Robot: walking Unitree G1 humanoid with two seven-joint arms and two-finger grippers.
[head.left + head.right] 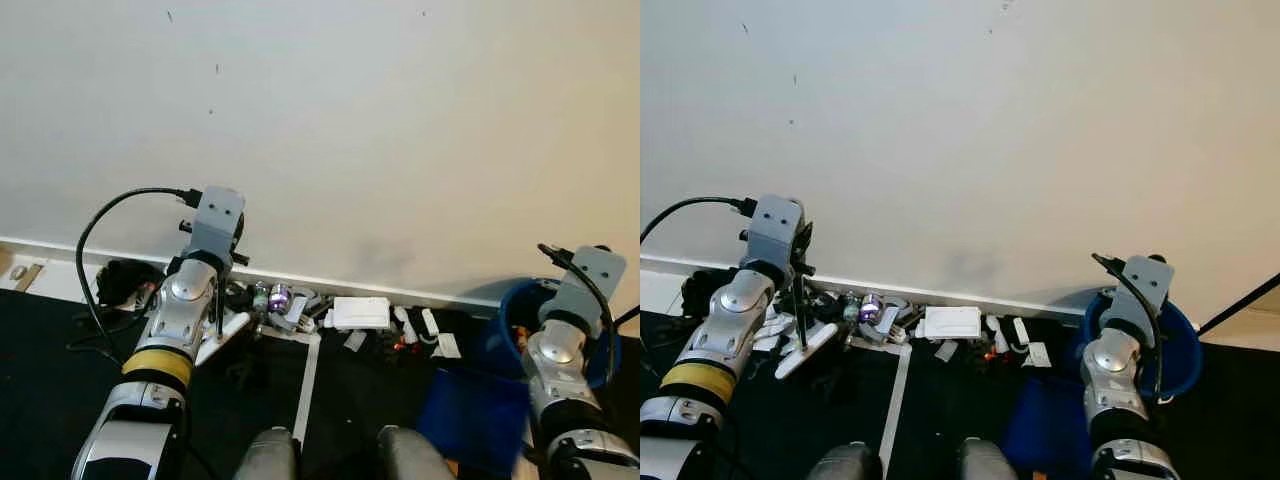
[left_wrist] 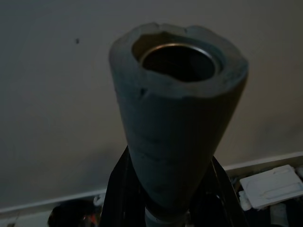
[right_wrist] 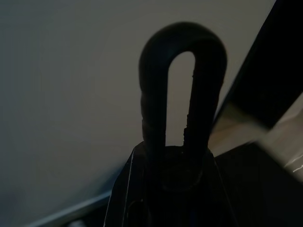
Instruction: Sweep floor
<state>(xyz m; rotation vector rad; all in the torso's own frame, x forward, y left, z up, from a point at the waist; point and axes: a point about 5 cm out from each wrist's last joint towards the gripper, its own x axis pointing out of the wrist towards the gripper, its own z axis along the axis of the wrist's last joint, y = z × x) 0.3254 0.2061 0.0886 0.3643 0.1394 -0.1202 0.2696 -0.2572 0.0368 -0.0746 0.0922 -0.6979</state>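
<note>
My left end effector [image 2: 165, 189] is clamped on a thick grey foam-sleeved handle with a hollow metal core [image 2: 177, 123]; in the left wrist view its black fingers [image 2: 116, 189] press both flanks of the sleeve. From the head camera I see a thin dark rod [image 1: 800, 310] dropping from that wrist to a flat white sweeper head [image 1: 808, 350] resting on the dark floor [image 1: 40, 400] close to the white baseboard [image 1: 300, 280].

My right end effector [image 3: 175, 175] grips a black looped handle [image 3: 182, 90], the fingers closed tight at the base of the loop. That arm is raised in front of a round blue bucket [image 1: 1180, 350] standing against the pale wall [image 1: 350, 120], and a flat dark blue dustpan [image 1: 475, 415] lies on the floor just beside the bucket.

Between the two arms, litter is strung along the baseboard: a flat white rectangular box [image 1: 360, 312], a small purple-and-white bottle [image 1: 279, 296], and assorted white scraps [image 1: 435, 335]. A strip of white tape [image 1: 307, 385] runs across the floor away from the wall. A black crumpled object [image 1: 125, 280] sits left of the sweeper.
</note>
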